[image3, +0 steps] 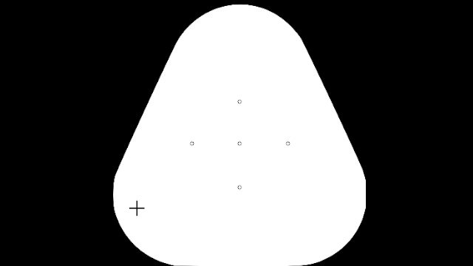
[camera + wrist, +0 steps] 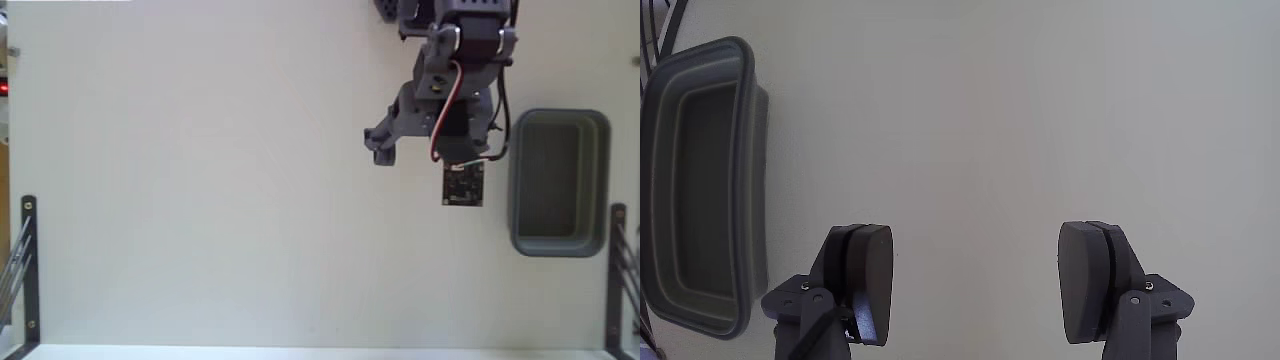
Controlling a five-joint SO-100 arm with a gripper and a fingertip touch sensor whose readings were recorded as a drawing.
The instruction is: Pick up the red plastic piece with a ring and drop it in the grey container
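Just left of the grey container (image 2: 560,182) in the fixed view, gripper (image 2: 975,285) hangs wide open and empty, red plastic piece with a ring not visible anywhere, so locate it before descending.

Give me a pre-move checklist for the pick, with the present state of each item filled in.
1. Gripper open: ok, the jaws stand wide apart in the wrist view.
2. Nothing held between the fingers: ok, only bare table shows there.
3. Red plastic piece with a ring located: not ok, it shows in neither the fixed nor the wrist view; it may be hidden under the arm.
4. Grey container in view: ok, it sits upright on the right side of the fixed view.
5. Container free to receive: ok, the visible inside looks empty.
6. Approach path to the piece: cannot tell without seeing it.
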